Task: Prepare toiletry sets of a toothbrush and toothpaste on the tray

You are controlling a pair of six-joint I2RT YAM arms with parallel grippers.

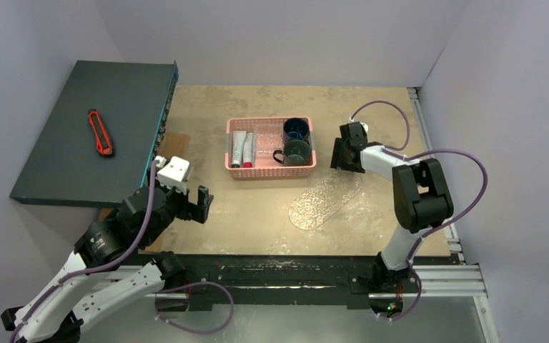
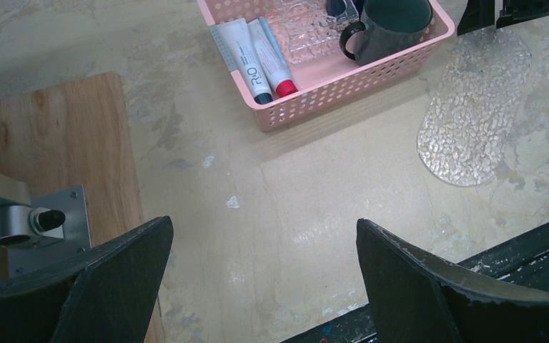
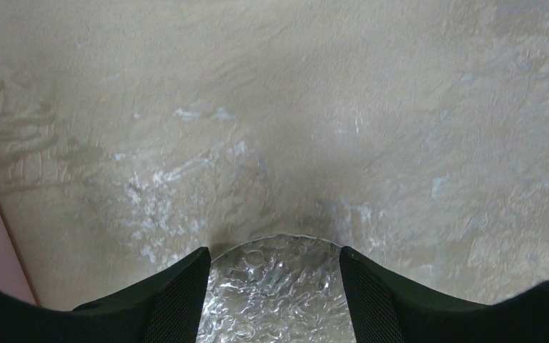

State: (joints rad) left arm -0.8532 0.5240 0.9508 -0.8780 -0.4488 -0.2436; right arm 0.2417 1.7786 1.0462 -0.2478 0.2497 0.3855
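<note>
Resting in one basket (image 1: 271,172): two mugs (image 1: 297,152), two tubes (image 1: 238,148) (one tray (image 1: 327,201) alongside); left fingers wide apart, empty, right fingers part open around the tray's end.

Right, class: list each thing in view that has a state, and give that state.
tray: lying flat, empty
basket: holds tubes and mugs
tubes: capped, lying flat
blue mug: upright
green mug: upright
left gripper: open, empty
right gripper: part open, around tray's end
</note>
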